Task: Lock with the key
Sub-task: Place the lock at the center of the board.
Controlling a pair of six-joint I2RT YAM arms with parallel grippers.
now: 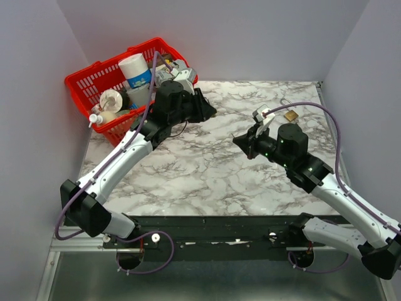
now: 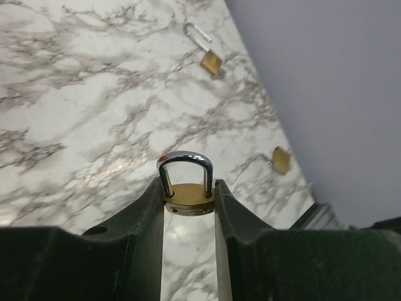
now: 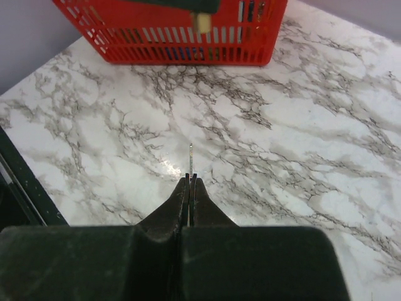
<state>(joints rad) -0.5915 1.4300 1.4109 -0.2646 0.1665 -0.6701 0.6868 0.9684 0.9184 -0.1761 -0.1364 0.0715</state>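
Note:
My left gripper point(image 2: 188, 188) is shut on a brass padlock point(image 2: 187, 195) with a steel shackle, held above the marble table. In the top view this gripper point(image 1: 210, 113) sits by the red basket and points right. My right gripper point(image 3: 190, 179) is shut on a thin key point(image 3: 190, 158), whose blade sticks out past the fingertips. In the top view the right gripper point(image 1: 239, 142) points left toward the left gripper, a short gap apart. The held padlock shows at the top edge of the right wrist view point(image 3: 202, 24).
A red basket point(image 1: 88, 81) of bottles and rolls stands at the back left, also in the right wrist view point(image 3: 169, 47). Two more brass padlocks lie on the table point(image 2: 211, 61) point(image 2: 281, 160); one shows near the back right point(image 1: 290, 115). Walls enclose three sides.

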